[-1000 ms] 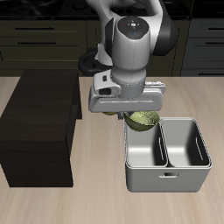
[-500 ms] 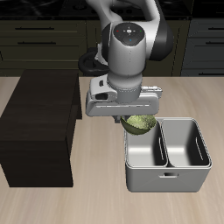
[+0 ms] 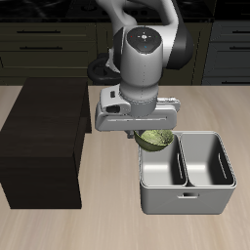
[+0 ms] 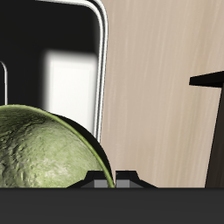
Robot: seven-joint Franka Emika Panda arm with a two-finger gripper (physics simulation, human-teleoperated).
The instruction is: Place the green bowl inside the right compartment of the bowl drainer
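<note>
The green bowl hangs tilted under my gripper, which is shut on its rim. It is held just over the back edge of the bowl drainer, above the well nearer the dark box. In the wrist view the bowl's speckled olive surface fills the near field, with the drainer's pale rim and a deep well behind it. My fingertips are mostly hidden by the hand and the bowl. Both wells of the grey tub look empty.
A big dark-brown box stands on the wooden table beside the drainer; its edge also shows in the wrist view. Dark cabinets run along the back.
Over the last second the arm has dropped a little and shifted toward the dark box, carrying the bowl lower over the drainer's back rim. Hardly any motion in the last half second.
</note>
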